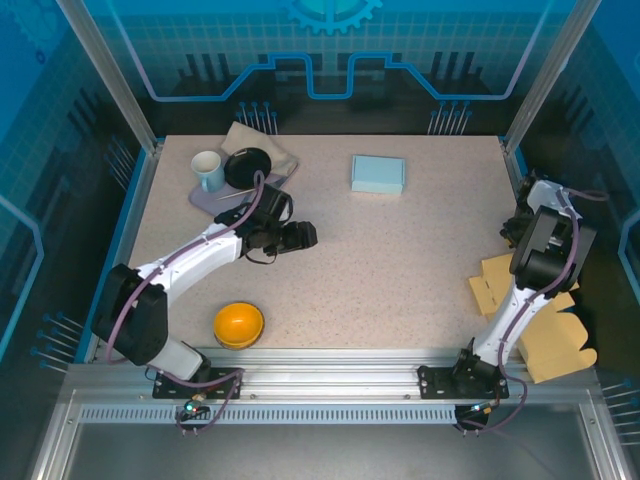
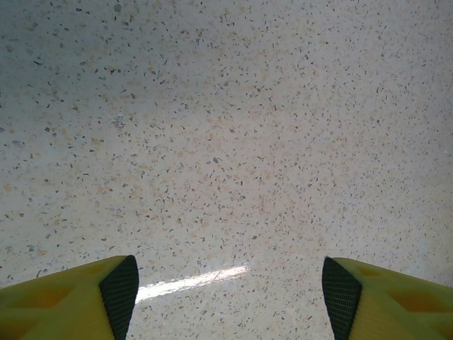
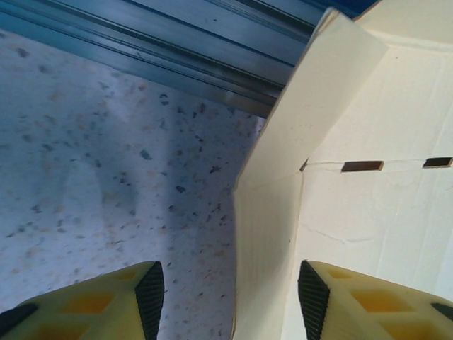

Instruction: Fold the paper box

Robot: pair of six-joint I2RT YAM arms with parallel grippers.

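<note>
Barely begun — the paper box (image 1: 552, 345) lies flat at the table's (image 1: 400, 260) right edge; right gripper (image 3: 230, 297) gapes astride its flap, left gripper (image 2: 226, 290) gapes mid-table — every fold remains

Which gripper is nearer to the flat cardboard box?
Right. The right gripper is at the edge of the cardboard box; the left gripper is far off over bare table.

Left arm (image 1: 200, 255) stretches forward, left hand (image 2: 228, 292) spread wide; right arm (image 1: 522, 295) stands bent, right hand (image 3: 228, 297) parted.

Unfolded tan paper box (image 1: 560, 345) apparently overhangs the table (image 1: 400, 260), far right.
</note>
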